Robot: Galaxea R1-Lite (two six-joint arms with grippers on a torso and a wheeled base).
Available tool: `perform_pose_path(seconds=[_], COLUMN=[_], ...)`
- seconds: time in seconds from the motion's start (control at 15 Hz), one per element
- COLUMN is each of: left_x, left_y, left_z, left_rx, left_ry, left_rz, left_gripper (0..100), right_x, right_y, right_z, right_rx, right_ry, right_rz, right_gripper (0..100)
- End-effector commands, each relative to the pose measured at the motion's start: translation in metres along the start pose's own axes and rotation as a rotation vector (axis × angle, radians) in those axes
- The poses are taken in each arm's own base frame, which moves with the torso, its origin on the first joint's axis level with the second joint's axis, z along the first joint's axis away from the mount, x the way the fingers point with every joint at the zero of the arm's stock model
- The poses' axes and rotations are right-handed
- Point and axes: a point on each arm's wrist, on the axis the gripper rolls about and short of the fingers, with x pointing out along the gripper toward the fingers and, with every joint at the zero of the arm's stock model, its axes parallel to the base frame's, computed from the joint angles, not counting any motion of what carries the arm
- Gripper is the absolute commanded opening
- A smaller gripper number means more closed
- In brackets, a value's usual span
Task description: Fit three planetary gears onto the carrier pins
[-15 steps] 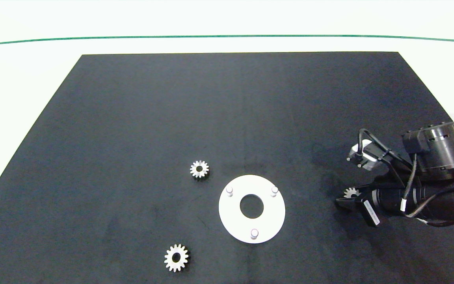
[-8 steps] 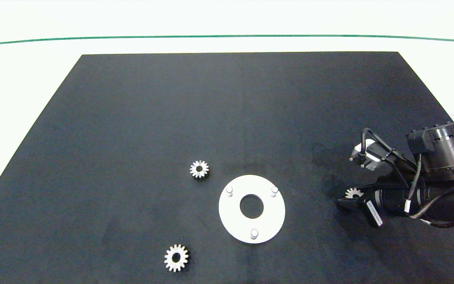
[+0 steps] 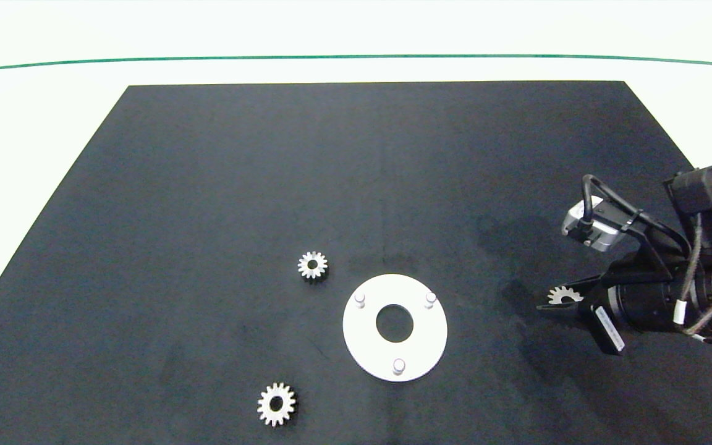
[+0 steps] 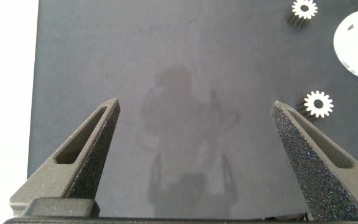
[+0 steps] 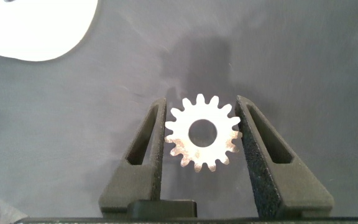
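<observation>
**Right tool pinching one gear beside the carrier disc**

The right tool (image 3: 555, 301) is reaching in from the right edge of the head view, well to the right of the white disc (image 3: 368, 346), and its two fingers are pinching a planetary gear (image 5: 202, 132) by the teeth on opposite sides. The right wrist view is showing that gear face-on between the fingers, with its round centre hole clear and the dark mat (image 3: 269, 173) behind it.

The disc is lying flat on the mat covering the bench, and its three carrier pins (image 3: 360, 299) are standing bare in a triangle around the large centre hole.

A second gear (image 3: 313, 266) is lying flat on the mat just up and left of the disc, near but not touching it. A third gear (image 3: 276, 404) is lying nearer the front edge, left of the disc and apart from it.

The left tool (image 4: 194, 112) is hanging over bare mat with its fingers spread wide, gripping nothing.
</observation>
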Motion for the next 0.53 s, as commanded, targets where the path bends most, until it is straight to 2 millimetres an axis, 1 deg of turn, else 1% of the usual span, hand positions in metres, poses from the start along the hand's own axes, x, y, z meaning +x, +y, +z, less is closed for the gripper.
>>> perform_pose_path(seconds=[0.07,0.13,0.27,0.4,0.53], left_x=[0.0,0.0,0.0,-0.001,-0.001], left_y=[0.0,0.0,0.0,0.0,0.0], left_z=[0.001,0.0,0.001,0.002,0.002], left_rx=[0.0,0.0,0.0,-0.001,0.001], left_ry=[0.001,0.003,0.0,-0.005,-0.008], left_rz=[-0.001,0.002,0.002,0.003,0.001], left_gripper=[100,100,100,100,100], right_x=[-0.02,-0.02,-0.006,0.004,0.018], right_y=[0.022,0.037,0.056,0.069,0.077], right_z=[0.021,0.026,0.03,0.033,0.035], right_rx=[-0.075,-0.114,-0.163,-0.192,-0.204], right_ry=[-0.1,-0.117,-0.086,-0.097,-0.086], right_rz=[-0.008,0.01,-0.003,-0.003,-0.023], right_gripper=[7,7,7,7,7])
